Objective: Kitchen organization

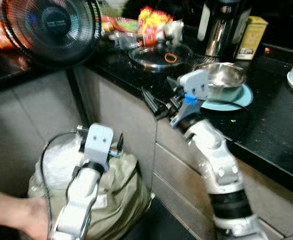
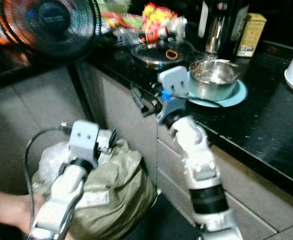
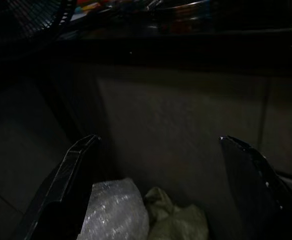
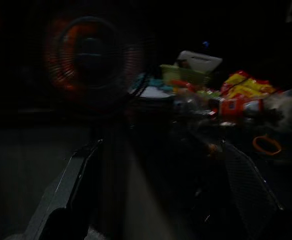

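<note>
Down low, a person's forearm (image 1: 11,212) rests by the olive cloth sack (image 1: 118,192), crumpled, with clear bubble wrap (image 1: 61,155) bulging from its top. Left claw (image 3: 158,187) hangs right above it, fingers spread wide, gripping nothing. Right claw (image 1: 154,102) is raised at the black table (image 1: 276,130) edge, fingers parted and empty. Behind its wrist, a shiny steel bowl (image 1: 221,77) sits on a blue plate (image 1: 241,100); beyond lie a glass lid (image 1: 161,55) and a round fan (image 1: 51,27).
</note>
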### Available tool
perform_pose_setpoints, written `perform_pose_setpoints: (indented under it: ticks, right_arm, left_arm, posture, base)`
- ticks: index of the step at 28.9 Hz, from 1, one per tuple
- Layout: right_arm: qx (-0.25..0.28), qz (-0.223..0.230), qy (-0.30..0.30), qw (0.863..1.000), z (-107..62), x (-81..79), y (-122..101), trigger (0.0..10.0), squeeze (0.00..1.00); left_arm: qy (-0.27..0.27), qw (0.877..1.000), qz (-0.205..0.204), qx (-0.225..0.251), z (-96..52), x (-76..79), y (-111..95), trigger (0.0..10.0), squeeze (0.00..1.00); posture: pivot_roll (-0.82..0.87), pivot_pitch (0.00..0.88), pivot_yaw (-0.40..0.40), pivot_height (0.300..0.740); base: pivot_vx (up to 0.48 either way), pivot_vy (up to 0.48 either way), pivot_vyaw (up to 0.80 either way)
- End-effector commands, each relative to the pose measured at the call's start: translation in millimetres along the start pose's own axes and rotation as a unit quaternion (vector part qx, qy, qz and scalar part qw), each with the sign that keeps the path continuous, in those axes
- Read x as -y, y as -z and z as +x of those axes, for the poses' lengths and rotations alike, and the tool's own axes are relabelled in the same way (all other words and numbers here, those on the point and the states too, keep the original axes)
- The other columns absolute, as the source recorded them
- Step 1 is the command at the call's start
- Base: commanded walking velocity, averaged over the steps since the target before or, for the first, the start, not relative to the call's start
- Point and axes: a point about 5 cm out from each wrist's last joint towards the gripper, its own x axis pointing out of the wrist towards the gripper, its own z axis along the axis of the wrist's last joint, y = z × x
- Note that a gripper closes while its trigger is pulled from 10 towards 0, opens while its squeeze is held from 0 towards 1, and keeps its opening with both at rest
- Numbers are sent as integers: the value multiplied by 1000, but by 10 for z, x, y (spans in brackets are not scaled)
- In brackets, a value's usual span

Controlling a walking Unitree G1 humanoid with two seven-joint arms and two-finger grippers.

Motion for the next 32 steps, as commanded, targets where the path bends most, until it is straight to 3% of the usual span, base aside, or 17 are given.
perform_pose_setpoints:
  ticks: [1, 6, 20, 30, 32]
  right_arm:
    - [0, 17, 20, 1000, -2, 91, -6, 10000, 0]
    - [11, 22, 39, 999, 7, 200, -66, 10000, 0]
    - [39, 24, 42, 998, 23, 265, -180, 10000, 0]
    - [37, 23, -21, 999, -32, 271, -210, 10000, 0]
    - [23, 22, -37, 999, -45, 214, -159, 10000, 0]
  left_arm:
    - [3, 1000, 3, -6, 0, 26, 21, 10000, 0]
    - [10, 1000, 5, -1, -4, 52, 11, 10000, 0]
    - [17, 1000, 6, -2, 4, 72, 13, 10000, 0]
    - [12, 999, 24, 18, -9, 57, -30, 10000, 0]
    - [11, 999, 35, 29, -16, 59, -63, 10000, 0]
  posture:
    - [33, 0, 20, 736]
    - [35, 0, 16, 736]
    - [35, 0, 19, 736]
    - [31, 0, 17, 736]
    - [31, 0, 17, 736]
  base:
    - [330, 0, -788]
    - [66, 0, -795]
    - [0, 0, -771]
    - [0, 0, 0]
    - [0, 0, 0]
